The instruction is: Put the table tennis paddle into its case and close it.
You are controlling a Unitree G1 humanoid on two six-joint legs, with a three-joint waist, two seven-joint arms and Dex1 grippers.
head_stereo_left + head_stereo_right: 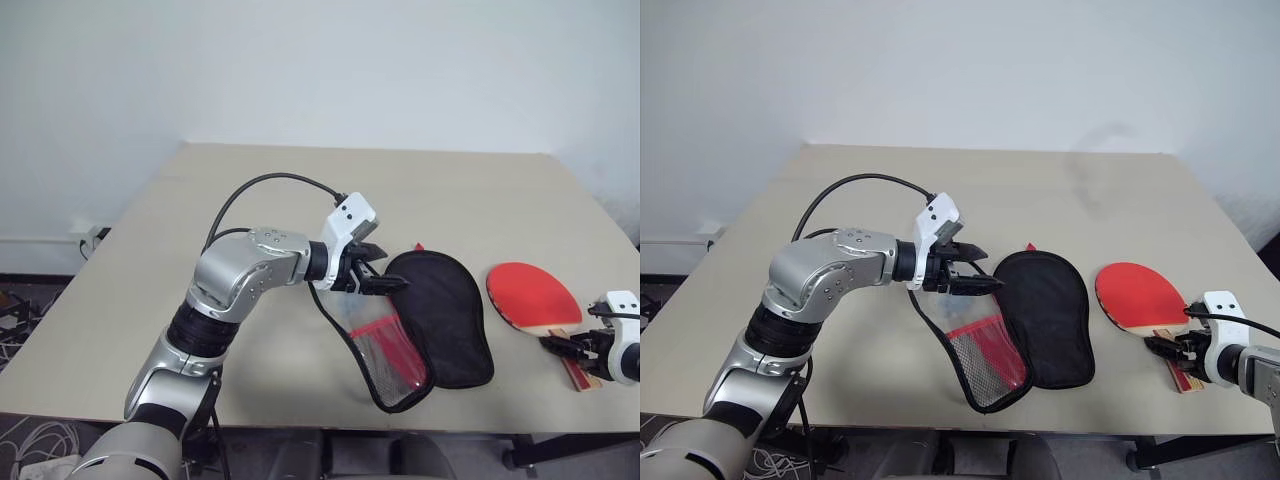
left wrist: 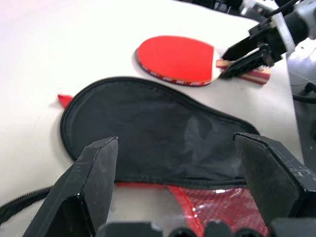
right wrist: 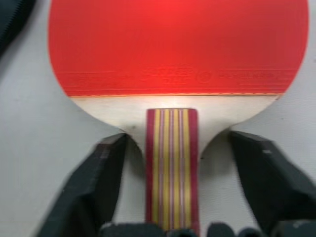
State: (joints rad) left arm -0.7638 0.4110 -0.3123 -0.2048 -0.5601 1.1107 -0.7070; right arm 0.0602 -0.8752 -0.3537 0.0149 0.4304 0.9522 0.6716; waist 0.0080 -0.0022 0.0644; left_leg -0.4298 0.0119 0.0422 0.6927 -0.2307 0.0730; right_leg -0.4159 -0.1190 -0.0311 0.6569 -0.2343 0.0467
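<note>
Head camera, both eyes: the case (image 1: 440, 315) lies unzipped on the table (image 1: 300, 200), black lining up, its red mesh-pocket flap folded out to the left. The left gripper (image 1: 385, 272) hangs just above the case's left rim, its 2 fingers spread, nothing between them. Well to the right of those fingers lies the table tennis paddle (image 1: 532, 293), red face up and flat on the table, clear of the case. The right gripper (image 1: 1168, 349) sits at the paddle's handle, 1 finger on each side.

Left wrist camera: the left gripper's 2 fingers (image 2: 86, 185) stand wide apart and empty. Between them and just beyond lies the case's black lining; the red mesh flap lies directly under the finger bases. Past the case, beyond the fingertips, lies the paddle, with the right gripper at its handle.

Right wrist camera: the striped handle (image 3: 171, 168) runs straight down the gap between the right gripper's 2 fingers. Bare table shows on each side of the handle, so the fingers seem not to touch it, though their edges are blurred. The red blade fans out past the fingertips.
</note>
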